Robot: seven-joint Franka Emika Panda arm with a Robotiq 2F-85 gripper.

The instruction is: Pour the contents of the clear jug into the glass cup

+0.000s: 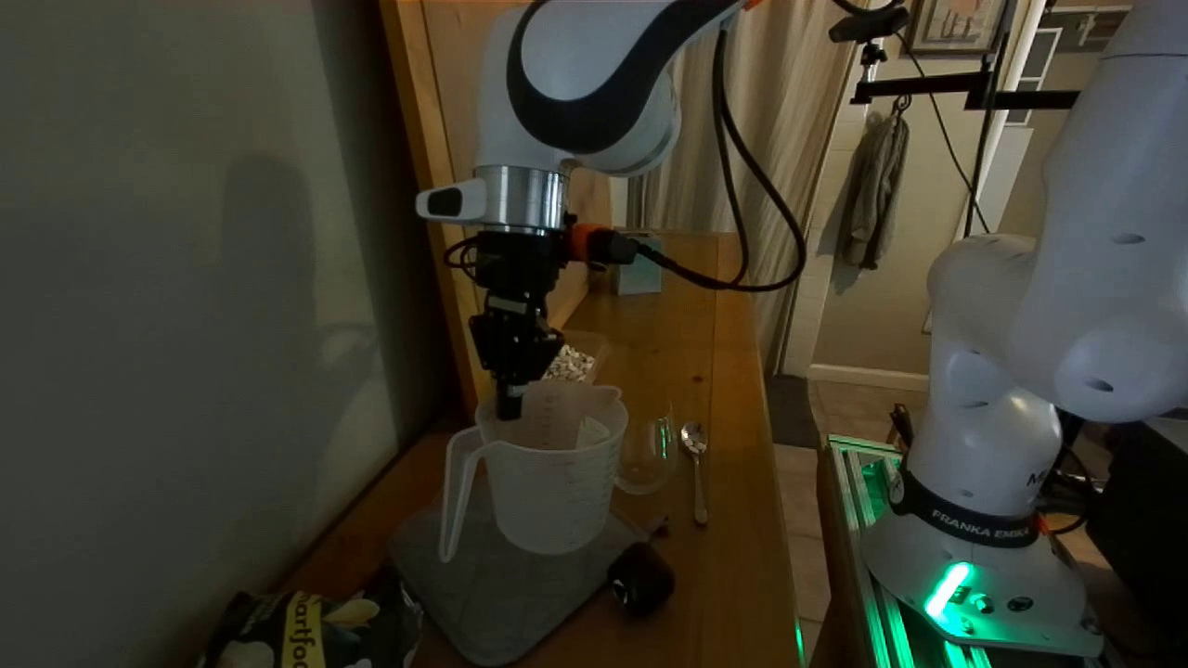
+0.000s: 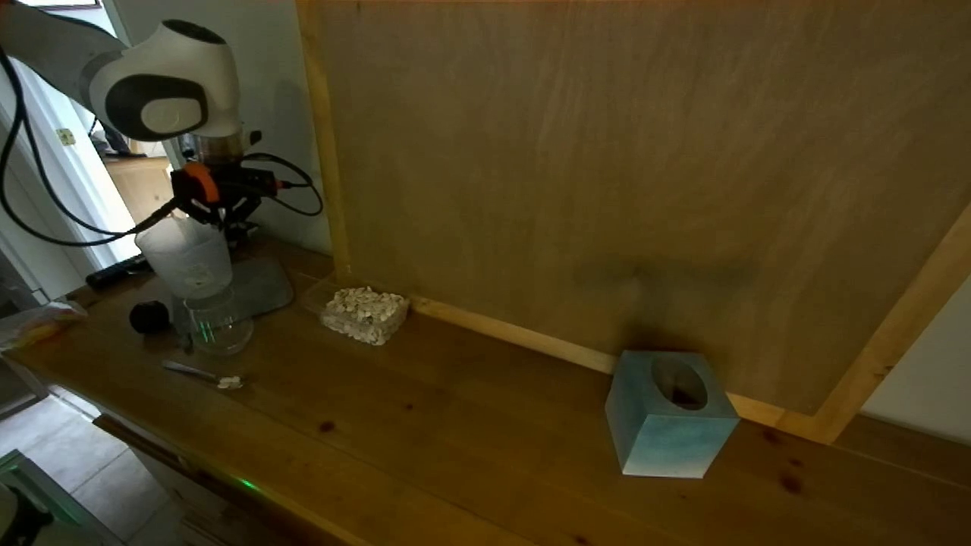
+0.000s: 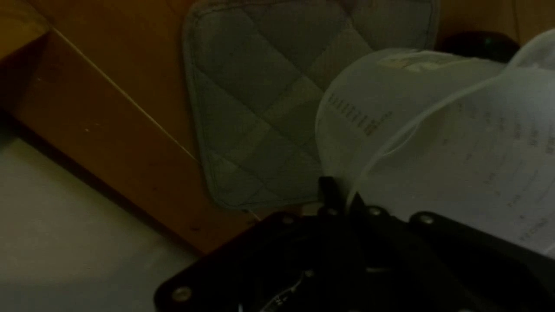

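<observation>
The clear jug [image 1: 557,496] is large, whitish and translucent, and also shows in an exterior view [image 2: 184,262]. My gripper [image 1: 510,401] points down and is shut on the jug's rim; the wrist view shows the rim between its fingers [image 3: 344,201]. The jug looks slightly tilted and held over the grey quilted pad [image 1: 501,594]; the size of any gap is unclear. The jug's handle hangs free on the side. The glass cup [image 1: 647,459] stands close beside the jug on the counter, also in an exterior view [image 2: 220,334]. The jug's contents cannot be made out.
A clear container of pale flakes [image 2: 368,315] stands by the wooden panel. A spoon [image 1: 697,473] lies near the glass cup. A black round object [image 1: 640,577] sits at the pad's edge. A snack bag [image 1: 316,635] and a blue tissue box [image 2: 671,417] stand farther off.
</observation>
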